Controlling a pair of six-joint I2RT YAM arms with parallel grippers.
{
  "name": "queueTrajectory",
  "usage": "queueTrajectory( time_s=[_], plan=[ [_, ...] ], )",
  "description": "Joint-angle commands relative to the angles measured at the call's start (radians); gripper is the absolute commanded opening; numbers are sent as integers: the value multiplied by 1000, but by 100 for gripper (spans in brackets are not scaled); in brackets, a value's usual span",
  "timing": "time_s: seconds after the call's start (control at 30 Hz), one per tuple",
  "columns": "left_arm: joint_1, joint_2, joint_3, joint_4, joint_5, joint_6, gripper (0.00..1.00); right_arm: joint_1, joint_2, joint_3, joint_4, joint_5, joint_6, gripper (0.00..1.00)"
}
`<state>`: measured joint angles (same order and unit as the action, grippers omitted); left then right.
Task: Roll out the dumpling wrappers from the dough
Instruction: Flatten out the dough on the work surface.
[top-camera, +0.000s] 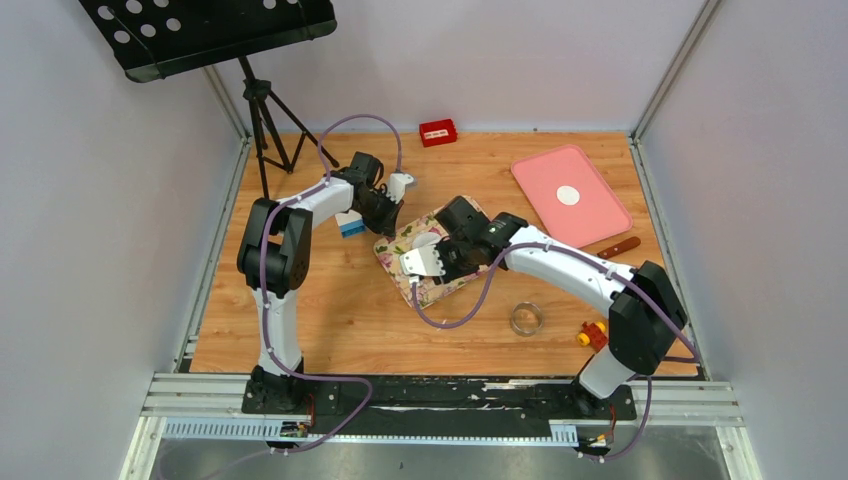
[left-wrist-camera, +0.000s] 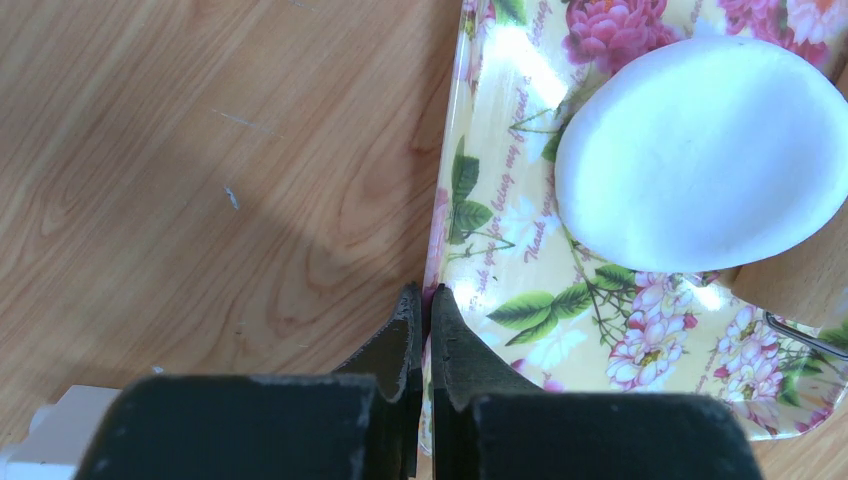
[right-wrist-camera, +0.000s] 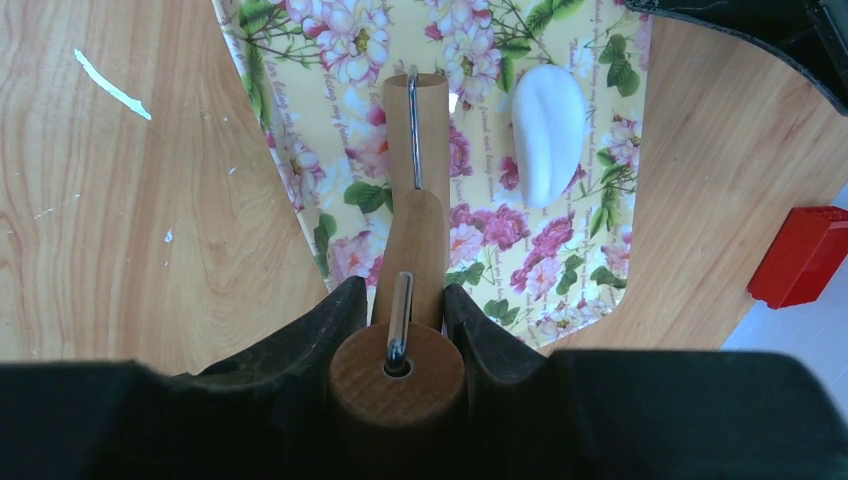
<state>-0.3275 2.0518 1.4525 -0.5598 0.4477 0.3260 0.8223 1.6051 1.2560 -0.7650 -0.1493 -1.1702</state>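
Steadying tray (left-wrist-camera: 500, 280) by its rim, left jaws closed; right jaws grip roller (right-wrist-camera: 430, 130); dough (left-wrist-camera: 700, 150), probably soft, best pressed centrally.

Your work surface: one light-brown wood-grain tabletop (top-camera: 330, 320), walled on three sides, with a few pale scuff marks (right-wrist-camera: 110, 85) in the grain. You will find lying directly on it:
- yellow flower-printed rectangular tray (top-camera: 400, 240), glossy, at the centre, set at an angle
- pink rounded-corner rectangular plastic tray (top-camera: 595, 215), far right, also at an angle
- small red box (top-camera: 437, 132), at the far edge, near the middle
- white-and-blue block (top-camera: 350, 226), just left of the flowered tray
- small round metal ring (top-camera: 514, 320), near right, lying flat
- small yellow-and-red object (top-camera: 592, 335), just right of the ring
- short brown stick-shaped item (top-camera: 620, 246), beside the pink tray's near edge; what it is, you cannot tell
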Motion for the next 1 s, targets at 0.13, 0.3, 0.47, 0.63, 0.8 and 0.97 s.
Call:
queueTrajectory(
  time_s=[0.13, 0.3, 0.47, 0.63, 0.8, 0.97],
  plan=[
    [-11, 37, 25, -9, -20, -19, 0, 4, 9, 56, -149, -80, 82, 0],
    [-15, 36, 24, -8, -24, -21, 0, -23, 16, 300, -194, -101, 313, 0],
    [-16, 33, 21, -3, -23, -22, 0, -78, 82, 489, -257, -147, 533, 0],
    [-16, 28, 15, 0, -21, -21, 0, -126, 141, 549, -258, -162, 692, 0],
    [-15, 27, 13, 0, -16, -18, 0, -213, 218, 593, -260, -220, 849, 0],
    [-15, 25, 10, 0, -9, -13, 0, -316, 290, 642, -267, -363, 966, 0]
  ],
)
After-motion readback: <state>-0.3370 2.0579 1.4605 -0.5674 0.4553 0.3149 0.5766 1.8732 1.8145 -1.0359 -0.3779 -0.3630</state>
